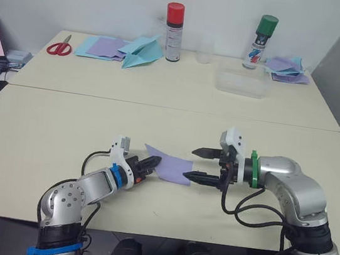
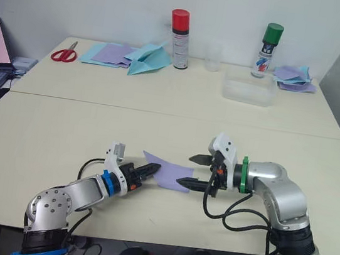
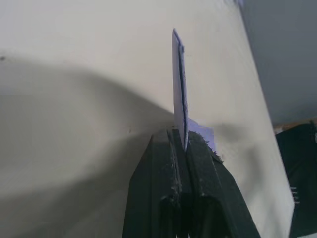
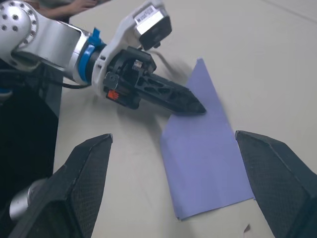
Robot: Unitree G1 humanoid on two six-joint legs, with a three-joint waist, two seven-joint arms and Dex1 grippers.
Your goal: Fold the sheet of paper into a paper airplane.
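Paper status: sheet of paper is folded into a pale lavender wedge, sitting near the front edge of the desk, roughly mid-width, with one pointed corner toward the far edge. Left pincer is clenched on the sheet's left edge (left wrist view shows the paper edge-on, pinched between both fingers). Right pincer is released, fingers spread wide at the sheet's right end, one fingertip at the near right corner, the other raised beyond the far side; can't tell if either touches the paper. Right wrist view has the sheet lying between its two spread fingers.

Back edge of the desk: red scissors, stacked blue and purple sheets, light blue paper plane, red-capped can, green-capped can, clear container, crumpled scraps at the far right corner.
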